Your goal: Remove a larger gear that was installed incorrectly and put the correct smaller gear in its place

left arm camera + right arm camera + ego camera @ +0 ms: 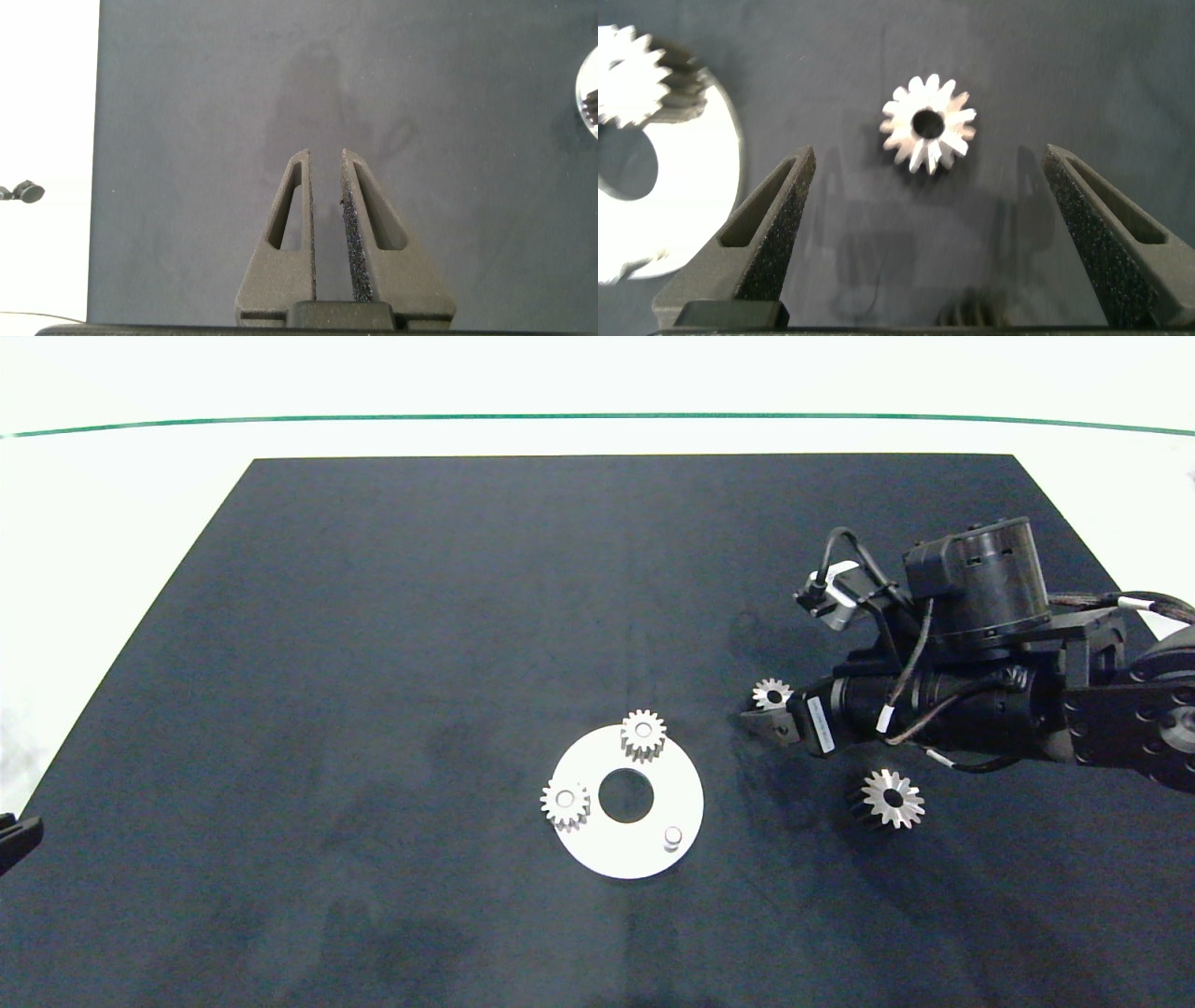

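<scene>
Here the right gripper (924,224) is wide open, the smaller gear (928,122) flat on the mat just ahead, centred between its fingers. The larger gear (892,798) lies beside the arm. The left gripper (327,201) is slightly open, far away.

a dark mat (373,663) on the white table (112,523) carries a white disc (644,859), the smaller gear (772,693) and the larger gear (892,798).
</scene>
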Motion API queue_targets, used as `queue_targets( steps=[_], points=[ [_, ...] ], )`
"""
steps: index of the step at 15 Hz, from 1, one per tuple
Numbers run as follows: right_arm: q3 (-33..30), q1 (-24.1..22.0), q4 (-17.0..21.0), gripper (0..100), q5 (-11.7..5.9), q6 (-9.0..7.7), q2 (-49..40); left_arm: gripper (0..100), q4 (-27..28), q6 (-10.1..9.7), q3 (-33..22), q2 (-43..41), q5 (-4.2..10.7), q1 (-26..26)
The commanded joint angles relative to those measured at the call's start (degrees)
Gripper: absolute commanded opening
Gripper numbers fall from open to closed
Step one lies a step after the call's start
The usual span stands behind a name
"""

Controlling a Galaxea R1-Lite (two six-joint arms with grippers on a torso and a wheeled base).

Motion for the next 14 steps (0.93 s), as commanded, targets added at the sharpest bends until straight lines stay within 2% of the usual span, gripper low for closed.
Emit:
queue_targets(
  steps=[1,6,14],
  points=[
    [-0.9,-0.2,-0.2,100,-0.14,-0.15,2.4,16,0.1,0.03,0.0,0.0,0.06,0.1],
    [-1.5,-0.3,-1.7,100,-0.23,0.02,4.6,16,0.1,0.03,0.0,-0.4,0.06,0.0],
    [-3.4,-1.1,-1.7,99,-0.32,0.02,6.1,16,0.1,0.03,0.0,-0.3,0.06,0.0]
  ],
)
